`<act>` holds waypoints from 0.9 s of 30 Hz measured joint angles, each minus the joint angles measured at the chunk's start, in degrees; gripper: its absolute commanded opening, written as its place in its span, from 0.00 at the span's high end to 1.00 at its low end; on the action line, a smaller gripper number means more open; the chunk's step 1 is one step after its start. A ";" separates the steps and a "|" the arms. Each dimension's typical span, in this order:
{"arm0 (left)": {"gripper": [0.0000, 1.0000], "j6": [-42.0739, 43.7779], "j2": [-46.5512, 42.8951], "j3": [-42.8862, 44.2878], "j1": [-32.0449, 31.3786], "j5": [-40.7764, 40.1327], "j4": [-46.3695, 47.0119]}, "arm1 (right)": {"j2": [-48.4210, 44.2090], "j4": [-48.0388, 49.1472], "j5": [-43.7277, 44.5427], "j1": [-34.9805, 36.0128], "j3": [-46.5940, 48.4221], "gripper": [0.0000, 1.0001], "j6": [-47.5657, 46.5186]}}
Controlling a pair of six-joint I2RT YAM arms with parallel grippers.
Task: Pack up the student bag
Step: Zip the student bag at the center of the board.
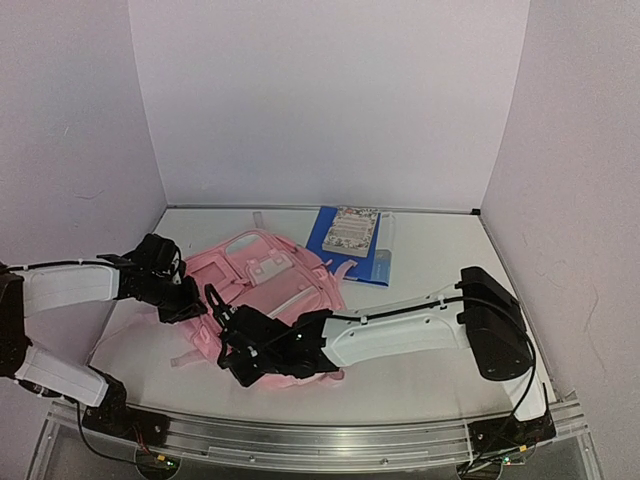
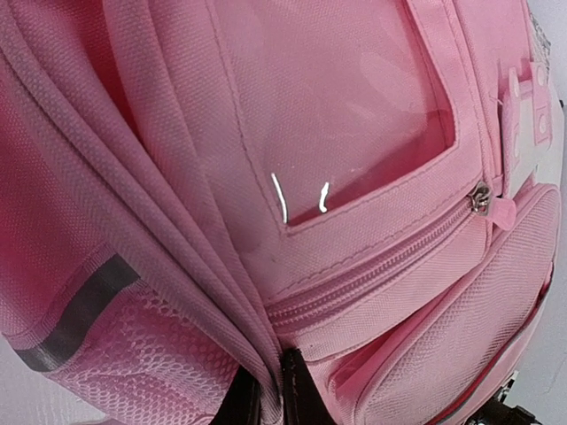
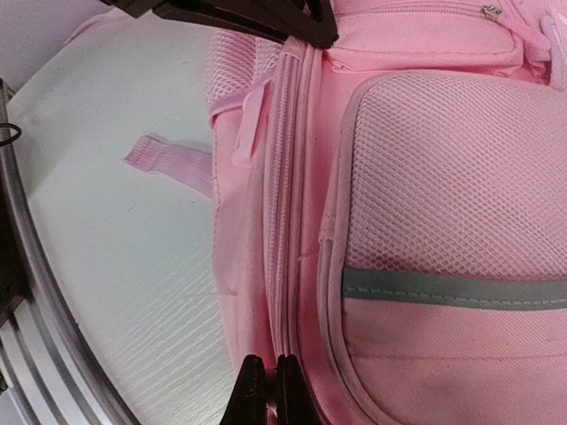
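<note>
The student bag (image 1: 270, 280) is a soft pink backpack lying flat in the middle of the table. My left gripper (image 1: 195, 300) is at its left edge. In the left wrist view the gripper (image 2: 273, 400) is shut on a fold of the bag's pink fabric (image 2: 354, 133), just below a zip. My right gripper (image 1: 232, 352) is at the bag's near left corner. In the right wrist view it (image 3: 269, 391) is shut on the zipped seam of the bag (image 3: 425, 177), beside a mesh pocket with a grey stripe. The left gripper (image 3: 239, 18) shows dark at the top of that view.
A blue book (image 1: 365, 265) with a floral notebook (image 1: 350, 230) on top lies behind the bag to the right. A loose pink strap (image 3: 168, 164) rests on the white table. A metal rail (image 1: 300, 435) runs along the near edge. Walls close in the other sides.
</note>
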 measured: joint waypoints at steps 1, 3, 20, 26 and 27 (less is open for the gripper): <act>1.00 0.95 0.40 0.65 0.47 0.44 -0.54 | -1.06 0.68 -0.70 -0.03 -0.97 1.00 0.01; 1.00 3.26 1.37 2.49 1.52 1.01 -1.77 | -2.72 1.10 -1.71 0.10 -1.80 1.00 0.22; 0.55 16.23 14.94 16.36 6.58 9.15 -4.88 | -4.76 6.81 6.56 3.43 -7.25 1.00 9.43; 0.33 15.75 11.12 16.71 8.02 4.83 -1.23 | -6.92 4.12 9.46 5.73 -8.62 1.00 12.23; 0.33 15.38 9.81 16.69 8.15 4.13 -1.35 | -7.15 3.92 9.74 6.15 -8.63 1.00 12.41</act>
